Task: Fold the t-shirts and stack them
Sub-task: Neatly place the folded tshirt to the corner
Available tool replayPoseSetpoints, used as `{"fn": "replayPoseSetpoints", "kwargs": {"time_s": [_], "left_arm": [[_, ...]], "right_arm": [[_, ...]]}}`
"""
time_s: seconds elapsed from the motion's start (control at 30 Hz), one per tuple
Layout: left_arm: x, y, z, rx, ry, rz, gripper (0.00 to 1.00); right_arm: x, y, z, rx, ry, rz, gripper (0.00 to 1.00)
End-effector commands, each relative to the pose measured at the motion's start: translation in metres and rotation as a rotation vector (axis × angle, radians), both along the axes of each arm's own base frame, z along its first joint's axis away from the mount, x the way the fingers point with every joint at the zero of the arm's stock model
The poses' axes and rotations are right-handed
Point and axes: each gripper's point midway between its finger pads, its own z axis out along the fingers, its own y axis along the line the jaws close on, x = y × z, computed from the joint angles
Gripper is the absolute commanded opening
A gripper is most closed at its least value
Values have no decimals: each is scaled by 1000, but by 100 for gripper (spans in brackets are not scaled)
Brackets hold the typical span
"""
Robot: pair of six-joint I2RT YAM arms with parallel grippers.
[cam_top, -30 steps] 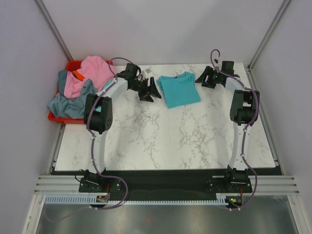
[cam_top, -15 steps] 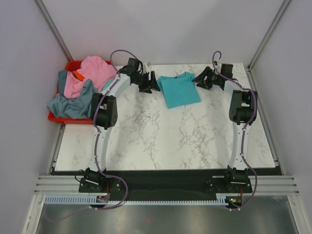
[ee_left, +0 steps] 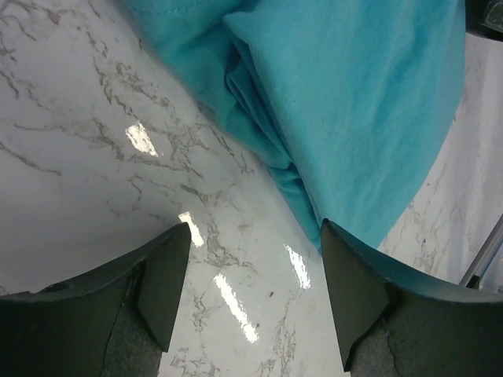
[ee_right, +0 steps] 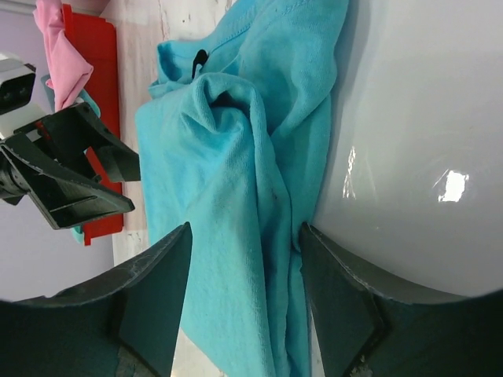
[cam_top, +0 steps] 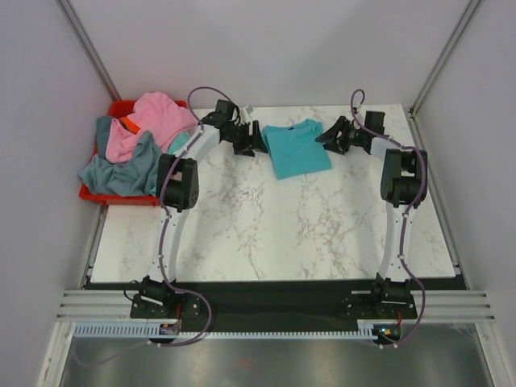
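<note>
Both grippers [cam_top: 255, 143] [cam_top: 327, 137] (jaws apart) low beside teal t-shirt [cam_top: 297, 150], possibly in contact.

Nothing legible from where I stand: the small dark tag [ee_right: 199, 59] at the collar of the teal t-shirt [ee_right: 236, 196] is too tiny to make out

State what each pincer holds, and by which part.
Nothing is held. The left pincer and right pincer are both open at opposite sides of the teal t-shirt.
</note>
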Motion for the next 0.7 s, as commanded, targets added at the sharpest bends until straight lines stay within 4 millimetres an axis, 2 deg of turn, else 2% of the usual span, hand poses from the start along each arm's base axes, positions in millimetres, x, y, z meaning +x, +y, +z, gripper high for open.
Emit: {"fn": "replayPoseSetpoints", "kwargs": {"time_s": [0.0, 0.17, 0.37, 0.47, 0.5, 0.57, 0.6, 0.67], "left_arm": [[4, -14, -10, -6, -23, -28, 76], [-2, -30, -11, -24, -16, -52, 76], [-6, -40, -15, -26, -11, -65, 76], [-8, -44, -14, -33, -9, -72, 76], [-9, -45, -15, -33, -7, -75, 76], [-8, -44, -15, -29, -12, -73, 76], [-8, -43, -14, -24, -15, -72, 76], [-7, -40, -8, -10, -30, -69, 77]], "right_arm": [[-33, 6, -45, -27, 171, 5, 66], [-33, 11, -47, -31, 168, 14, 64], [-34, 23, -55, -36, 177, 32, 49], [-36, 30, -56, -25, 178, 49, 37], [-36, 31, -54, -22, 171, 51, 29], [-34, 30, -52, -22, 165, 45, 18], [-32, 29, -50, -26, 159, 43, 8], [-27, 22, -45, -38, 142, 21, 3]]}}
